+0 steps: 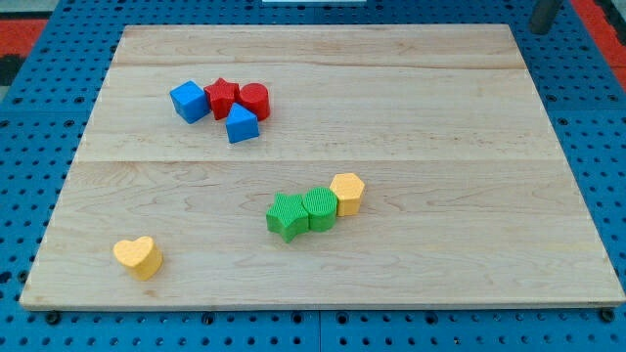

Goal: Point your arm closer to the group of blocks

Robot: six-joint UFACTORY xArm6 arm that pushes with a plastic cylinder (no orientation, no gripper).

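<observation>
A group of blocks sits at the board's upper left: a blue cube point(190, 101), a red star point(223, 97), a red cylinder point(254, 100) and a blue triangular block point(242, 124), all touching or nearly so. A second row lies near the middle: a green star point(286, 216), a green cylinder point(319, 207) and a yellow hexagon point(347, 193). A yellow heart point(138, 256) lies alone at the lower left. My tip point(538, 29) shows at the view's top right, just past the board's far right corner, far from every block.
The wooden board point(440, 117) lies on a blue perforated table point(606, 147). A red area shows at the view's top corners.
</observation>
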